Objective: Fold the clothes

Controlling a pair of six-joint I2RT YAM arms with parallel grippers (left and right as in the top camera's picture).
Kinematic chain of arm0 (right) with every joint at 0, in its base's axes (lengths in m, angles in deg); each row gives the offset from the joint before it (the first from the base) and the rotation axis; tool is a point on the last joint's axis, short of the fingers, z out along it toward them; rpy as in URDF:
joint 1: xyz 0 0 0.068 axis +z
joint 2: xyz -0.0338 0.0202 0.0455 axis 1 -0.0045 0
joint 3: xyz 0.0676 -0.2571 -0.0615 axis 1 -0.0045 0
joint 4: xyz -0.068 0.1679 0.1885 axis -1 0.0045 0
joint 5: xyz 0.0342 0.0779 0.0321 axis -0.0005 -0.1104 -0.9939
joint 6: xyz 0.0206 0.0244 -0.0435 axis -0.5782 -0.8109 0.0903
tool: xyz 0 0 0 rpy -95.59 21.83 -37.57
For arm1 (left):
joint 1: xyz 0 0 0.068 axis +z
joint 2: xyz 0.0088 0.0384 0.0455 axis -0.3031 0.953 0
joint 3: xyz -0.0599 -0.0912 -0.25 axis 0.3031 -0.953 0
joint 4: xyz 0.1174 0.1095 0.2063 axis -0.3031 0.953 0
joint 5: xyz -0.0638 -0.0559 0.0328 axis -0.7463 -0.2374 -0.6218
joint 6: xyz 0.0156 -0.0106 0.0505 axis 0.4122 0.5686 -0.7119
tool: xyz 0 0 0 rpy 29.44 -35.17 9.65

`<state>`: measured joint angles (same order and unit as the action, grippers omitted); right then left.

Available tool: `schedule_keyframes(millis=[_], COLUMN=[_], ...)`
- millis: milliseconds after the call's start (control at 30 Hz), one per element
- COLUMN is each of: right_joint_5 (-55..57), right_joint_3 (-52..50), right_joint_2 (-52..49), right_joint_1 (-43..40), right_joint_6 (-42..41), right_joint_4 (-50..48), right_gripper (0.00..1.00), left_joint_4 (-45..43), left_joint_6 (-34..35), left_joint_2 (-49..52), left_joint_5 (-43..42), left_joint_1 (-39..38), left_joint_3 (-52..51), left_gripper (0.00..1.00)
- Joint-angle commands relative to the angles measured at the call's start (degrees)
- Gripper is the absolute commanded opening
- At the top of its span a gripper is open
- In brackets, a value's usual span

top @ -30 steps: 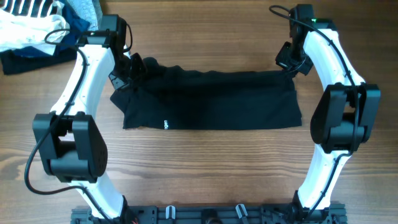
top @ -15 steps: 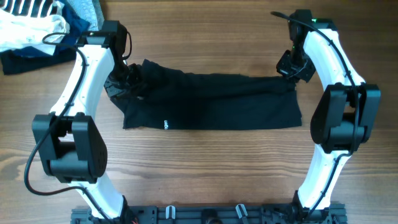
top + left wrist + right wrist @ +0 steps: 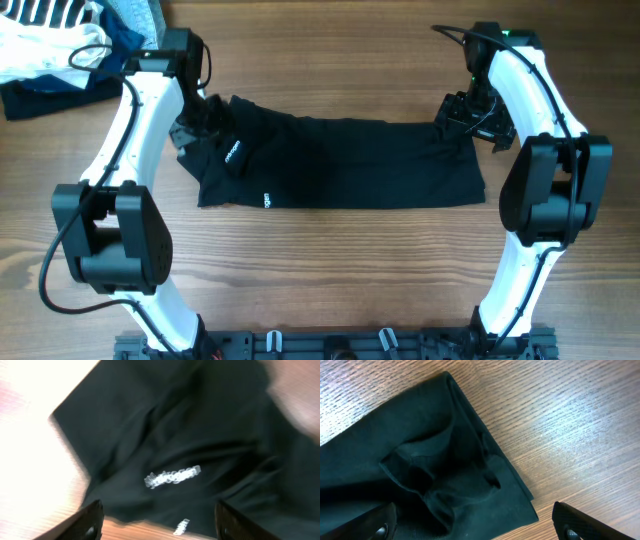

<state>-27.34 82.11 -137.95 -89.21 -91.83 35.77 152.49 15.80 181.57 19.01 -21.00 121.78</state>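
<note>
The clothes (image 3: 340, 165) are one black garment lying as a long flat band across the middle of the table, with small white print (image 3: 267, 200) near its front edge. My left gripper (image 3: 200, 125) hangs open over the band's left end. In the blurred left wrist view its fingers (image 3: 85, 522) stand wide apart above the fabric and a white logo (image 3: 172, 476). My right gripper (image 3: 463, 112) is open over the far right corner. The right wrist view shows that rumpled corner (image 3: 445, 460) lying on the wood between the spread fingertips (image 3: 590, 522), held by nothing.
A heap of white, striped, light-blue and navy garments (image 3: 60, 45) lies at the far left corner. A dark rail (image 3: 330, 345) runs along the table's front edge. Bare wood (image 3: 560, 425) lies to the right of the garment.
Both grippers were shut on the garment's far edge and have opened and let it go. The left end has dropped flat, showing a second white print.
</note>
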Motion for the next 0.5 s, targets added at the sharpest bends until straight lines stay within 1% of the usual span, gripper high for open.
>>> schedule_keyframes(millis=[0, 133, 200, 333, 467], right_joint_5=[-3.32, -3.96, -3.96, -3.96, -3.96], right_joint_3=[0.55, 0.55, 0.55, 0.55, 0.55], right_joint_2=[0.96, 0.96, 0.96, 0.96, 0.96], right_joint_1=[-0.39, -0.39, -0.39, -0.39, -0.39], right_joint_6=[2.01, 1.95, 1.92, 1.95, 1.92], right_joint_4=[-0.94, -2.16, -2.58, -2.62, -2.73], right_gripper=[0.99, 1.0, 0.99, 0.99, 1.0], left_joint_4=[-4.04, -6.21, -7.69, -11.28, -14.08], left_joint_6=[-0.28, 1.44, 1.42, 1.4, 1.03], left_joint_2=[-1.16, 0.04, 1.03, 3.72, 6.6], left_joint_5=[-9.35, -9.57, -8.2, -1.73, -2.82], left_joint_1=[-0.7, -3.72, -5.6, -8.0, -8.68], left_joint_3=[0.22, 0.22, 0.22, 0.22, 0.22], left_gripper=[0.73, 0.77, 0.79, 0.79, 0.77])
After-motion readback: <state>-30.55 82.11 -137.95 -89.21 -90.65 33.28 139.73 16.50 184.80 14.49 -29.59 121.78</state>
